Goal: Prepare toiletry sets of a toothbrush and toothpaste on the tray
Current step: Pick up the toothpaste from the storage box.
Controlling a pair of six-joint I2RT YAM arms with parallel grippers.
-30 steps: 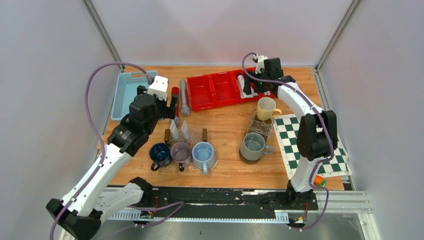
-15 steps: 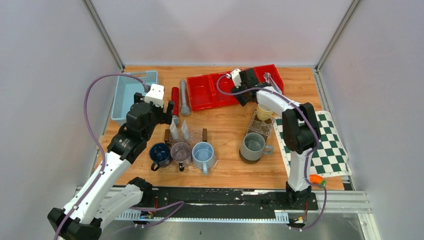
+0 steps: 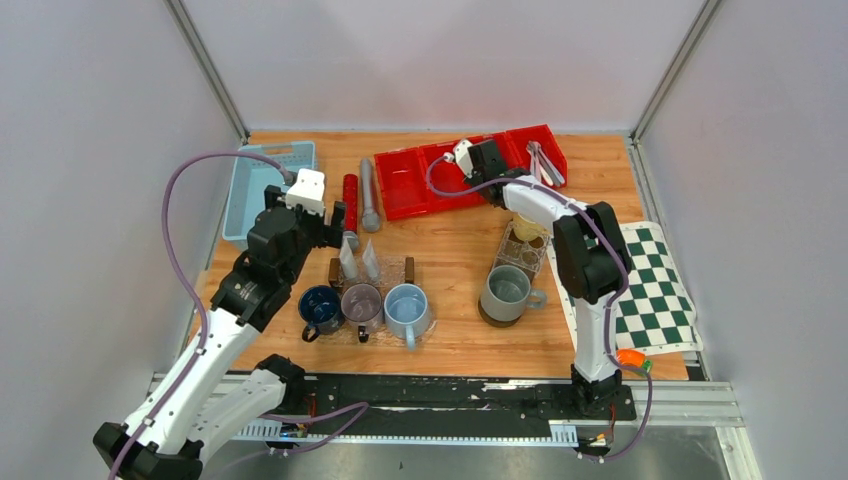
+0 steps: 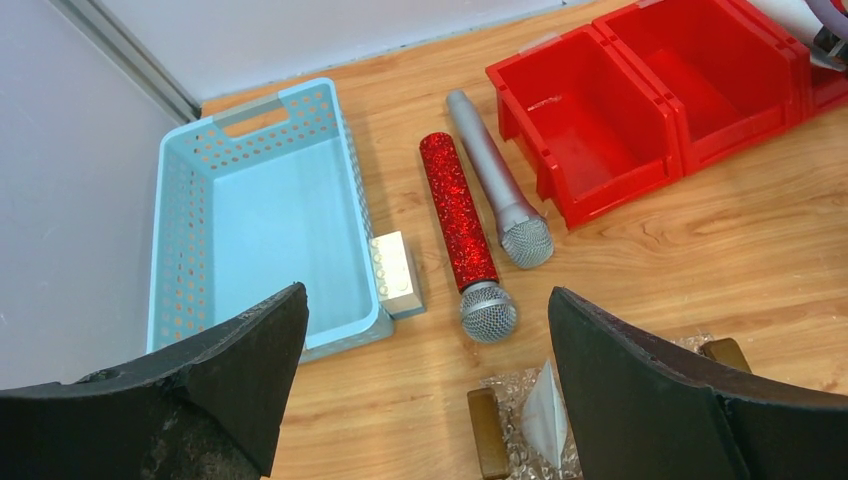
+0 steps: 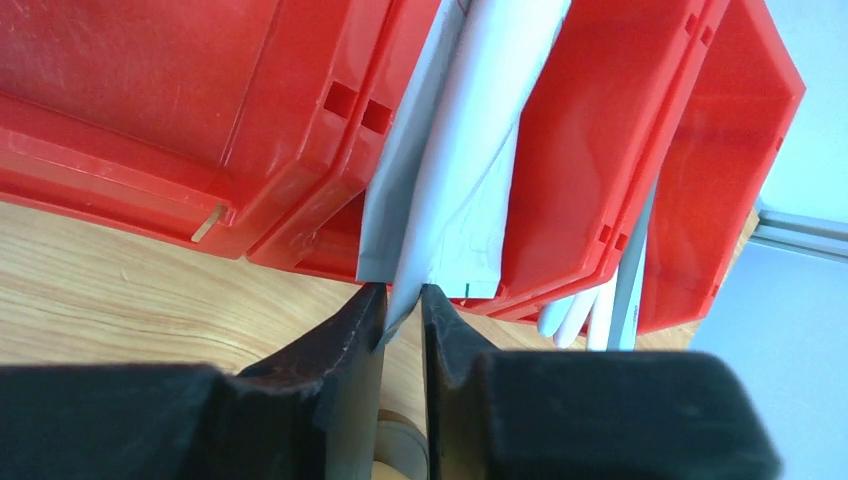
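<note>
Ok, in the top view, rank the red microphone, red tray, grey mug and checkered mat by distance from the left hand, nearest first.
1. Red microphone, right beside the left hand.
2. Red tray, farther back, to the right.
3. Grey mug, right of centre, toward the front.
4. Checkered mat, at the far right.

The basket (image 3: 250, 200) sits far left, with two microphones (image 3: 369, 190) just right of it, then the tray (image 3: 400, 185). Toothbrushes (image 3: 543, 163) lie in its rightmost compartment (the one farthest from the basket). Two toothpaste tubes (image 3: 349, 263) stand behind three mugs (image 3: 361, 303). The chessboard (image 3: 655, 290) lies at the right.
</note>
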